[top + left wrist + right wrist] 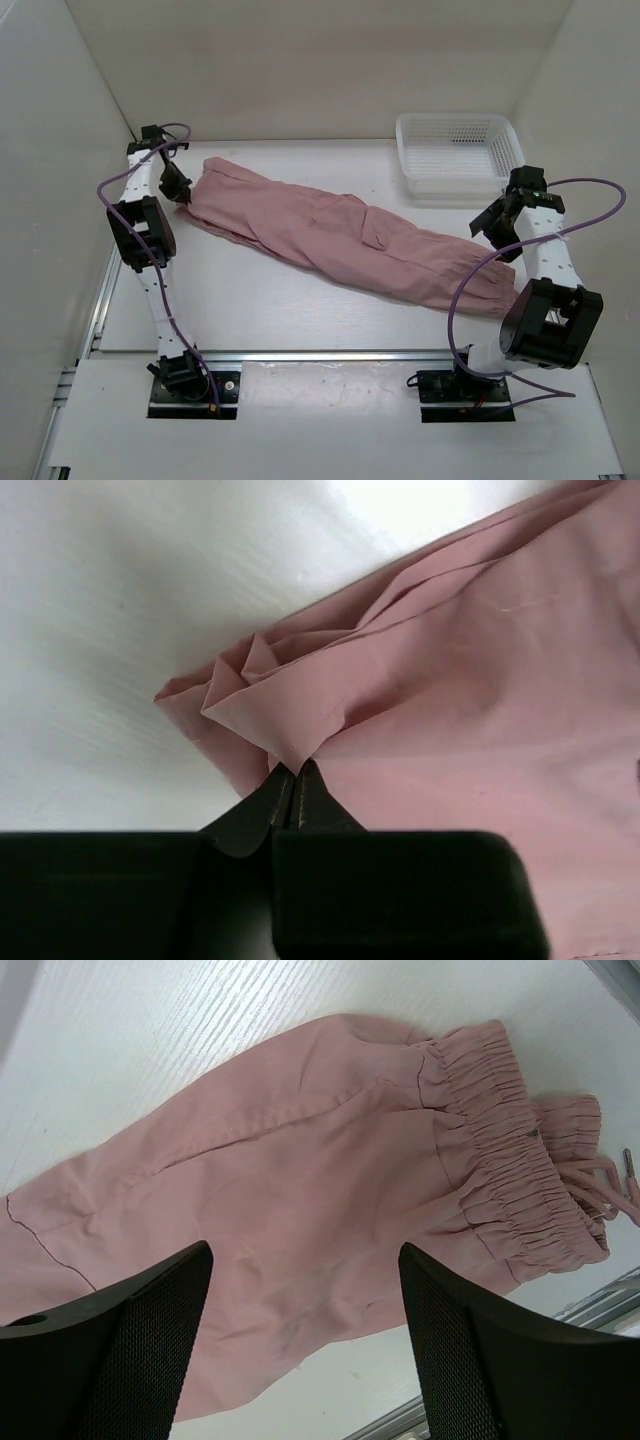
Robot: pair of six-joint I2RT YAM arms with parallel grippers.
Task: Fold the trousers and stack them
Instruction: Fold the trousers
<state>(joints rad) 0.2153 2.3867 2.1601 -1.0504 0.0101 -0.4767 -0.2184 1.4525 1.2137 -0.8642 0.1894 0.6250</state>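
Left gripper (pixel 293 778) has its jaws pinched together on a bunched corner of the trousers (pixel 480 700), at the garment's 10 o'clock end. Dusty-pink, the trousers lie flat across the table (pixel 280 310) from 10 toward 4 o'clock. Right gripper (pixel 305 1260) hangs over the gathered elastic end (pixel 500 1150) at 4 o'clock, jaws wide, holding nothing. White mesh basket (pixel 455 150) stands apart at 2 o'clock.

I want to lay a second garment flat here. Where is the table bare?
Bare: the near strip between the trousers and the rail; the far strip between trousers and back wall, left of the basket. Crowded: the right end, around basket and right gripper.
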